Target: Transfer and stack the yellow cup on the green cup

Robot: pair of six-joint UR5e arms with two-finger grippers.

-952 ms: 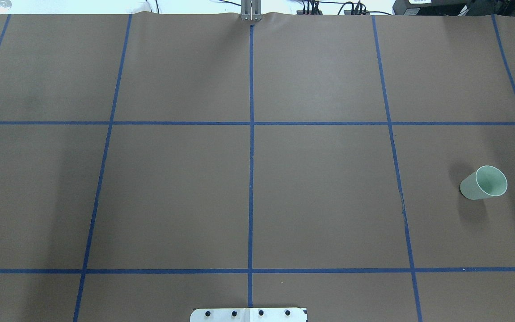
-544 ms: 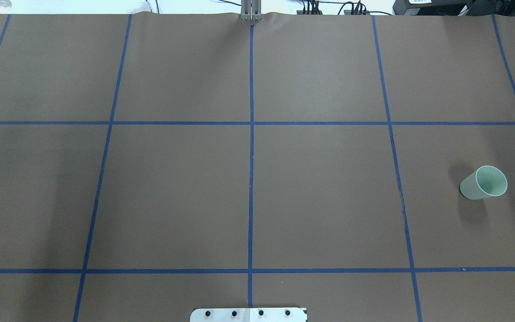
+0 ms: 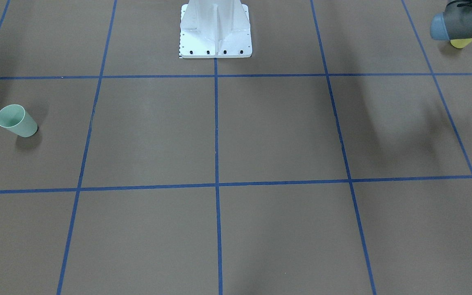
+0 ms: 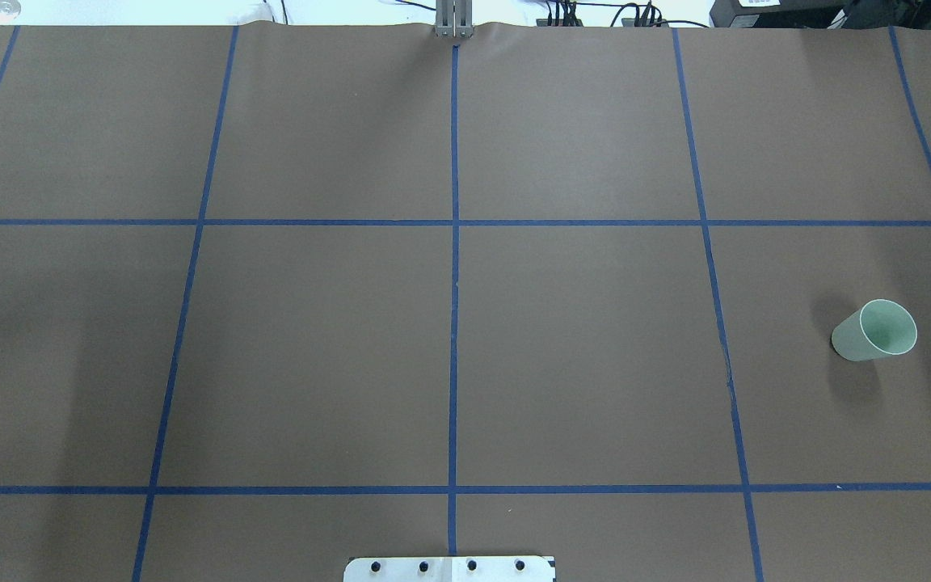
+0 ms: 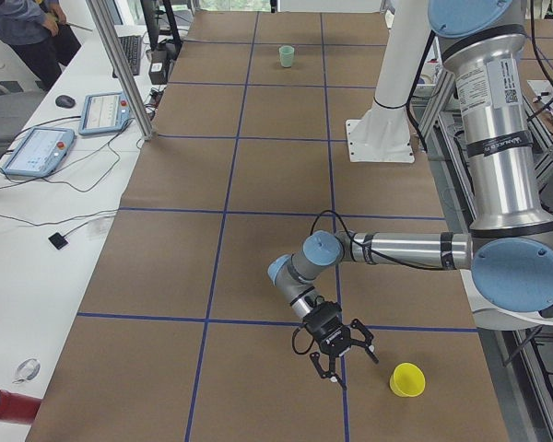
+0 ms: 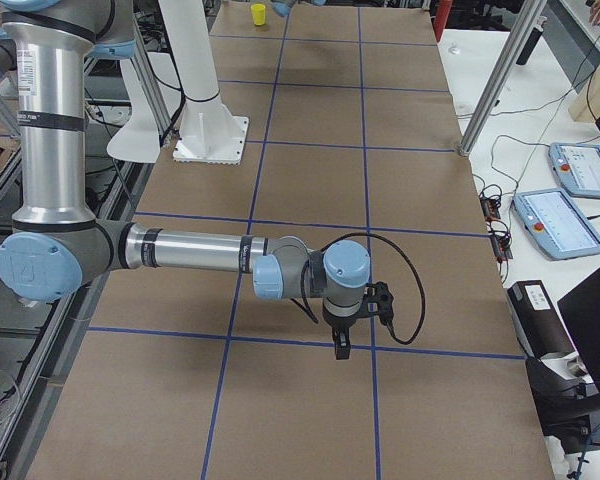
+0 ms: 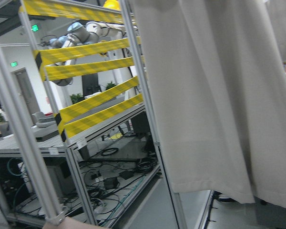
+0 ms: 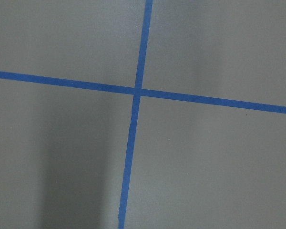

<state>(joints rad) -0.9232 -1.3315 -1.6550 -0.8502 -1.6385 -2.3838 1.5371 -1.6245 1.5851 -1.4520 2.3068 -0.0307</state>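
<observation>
Well apart from the green cup (image 4: 874, 330), the left end effector (image 5: 344, 361) pointed sideways near the yellow cup (image 5: 406, 379) on the table (image 5: 258, 184). The right end effector (image 6: 340, 346) pointed down. Whether either was open or closed could not be told.

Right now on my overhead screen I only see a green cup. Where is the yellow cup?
Observer: The yellow cup stands on the table at the end on the robot's left, outside your screen.
Operator: Is an arm near it?
Observer: Yes, the left gripper hangs beside it, pointing sideways, not touching it.
Operator: And the other arm?
Observer: The right gripper points down above the table at the other end, close to a crossing of blue tape lines.
</observation>
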